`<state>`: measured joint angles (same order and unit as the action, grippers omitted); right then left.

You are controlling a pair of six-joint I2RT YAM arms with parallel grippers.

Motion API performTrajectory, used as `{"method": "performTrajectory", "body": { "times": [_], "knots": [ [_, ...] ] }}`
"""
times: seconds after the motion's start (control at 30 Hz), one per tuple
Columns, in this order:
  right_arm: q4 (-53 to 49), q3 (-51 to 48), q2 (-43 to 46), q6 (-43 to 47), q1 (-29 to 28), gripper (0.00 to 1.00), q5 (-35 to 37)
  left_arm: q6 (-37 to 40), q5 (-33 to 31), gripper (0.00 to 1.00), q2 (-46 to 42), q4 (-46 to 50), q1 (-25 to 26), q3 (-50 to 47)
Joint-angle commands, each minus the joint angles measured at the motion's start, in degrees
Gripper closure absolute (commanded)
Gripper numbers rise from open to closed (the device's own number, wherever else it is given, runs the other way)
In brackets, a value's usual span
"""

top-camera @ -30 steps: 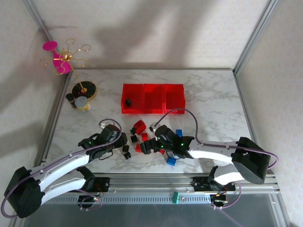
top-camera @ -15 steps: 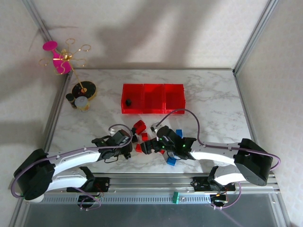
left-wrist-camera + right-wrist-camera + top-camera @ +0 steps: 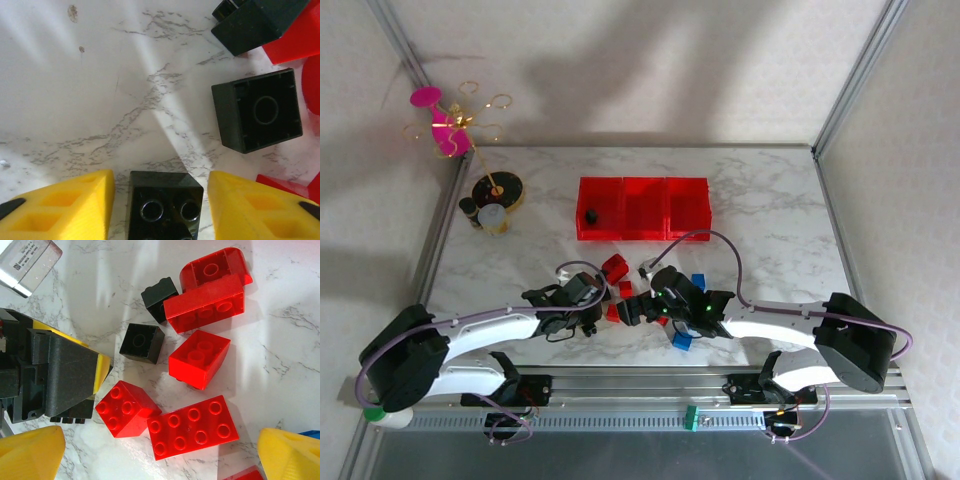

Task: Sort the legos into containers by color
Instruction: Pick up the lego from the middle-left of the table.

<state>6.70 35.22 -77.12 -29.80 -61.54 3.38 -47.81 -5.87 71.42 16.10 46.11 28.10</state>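
1. Top view: a blue brick (image 3: pixel 681 341) lies nearest on the table (image 3: pixel 770 210).
2. Left wrist view: the left gripper (image 3: pixel 160 212) stands open. Its yellow fingers (image 3: pixel 65 210) straddle a black brick (image 3: pixel 165 200) with slim gaps on both sides, so it grips nothing.
3. Right wrist view: the right gripper (image 3: pixel 160 455) is spread wide and empty over red bricks (image 3: pixel 192 426).
4. Top view: the legos (image 3: pixel 617 283) cluster mid-table around both gripper tips.
5. Farthest, the bins (image 3: pixel 645 208); the left compartment holds one black piece (image 3: pixel 590 215).

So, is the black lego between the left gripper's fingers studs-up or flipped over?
Studs-up: round studs show on top of the black lego, which sits between the left gripper's fingers.
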Motion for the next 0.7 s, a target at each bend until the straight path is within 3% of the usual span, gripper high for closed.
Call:
{"method": "performTrajectory", "body": {
  "times": [0.0,0.37,0.67],
  "knots": [
    [0.9,0.7,-0.6,-0.4,-0.6,0.01,1.1,0.8,-2.3,0.53,1.1,0.5,0.5,1.7],
    [0.8,1.8,-1.1,-0.4,-0.6,0.01,1.7,0.2,-3.9,0.65,0.2,1.2,0.5,1.3],
    [-1.1,4.5,0.1,-1.6,-0.2,0.01,2.0,1.3,-8.4,0.65,-3.2,5.2,-0.1,6.2]
  ]
}}
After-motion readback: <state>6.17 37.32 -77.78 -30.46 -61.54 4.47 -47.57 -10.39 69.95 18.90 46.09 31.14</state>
